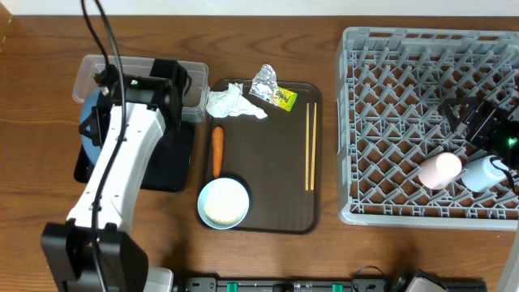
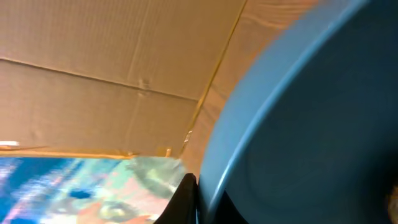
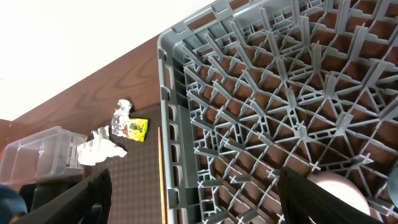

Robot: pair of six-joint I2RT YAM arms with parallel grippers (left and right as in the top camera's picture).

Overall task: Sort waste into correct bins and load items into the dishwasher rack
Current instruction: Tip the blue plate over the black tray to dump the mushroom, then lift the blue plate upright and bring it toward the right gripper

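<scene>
Overhead: left gripper [image 1: 98, 110] pinches blue plate [image 1: 87, 135] beside tub [image 1: 195, 94]; right gripper [image 1: 461, 115] spread over rack [image 1: 349, 122].

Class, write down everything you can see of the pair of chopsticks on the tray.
The chopsticks are two thin, pale wooden sticks lying flat side by side on the right part of the dark brown tray, running front to back. Nothing grips them; the yellow-green wrapper lies near their far ends.

Rack [image 1: 430, 122] right on tabletop [image 1: 324, 24], serving tray [image 1: 268, 162] centre, tub [image 1: 89, 77] back left, plate [image 1: 87, 130] before it. On serving tray: foil [image 1: 263, 79], wrapper [image 1: 285, 98], tissue [image 1: 233, 104] along back; carrot [image 1: 217, 151] left; bowl [image 1: 224, 203] front-left; chopsticks [image 1: 309, 146] right. In rack's front right part, left cup [image 1: 439, 170] just beside right cup [image 1: 484, 173].
</scene>
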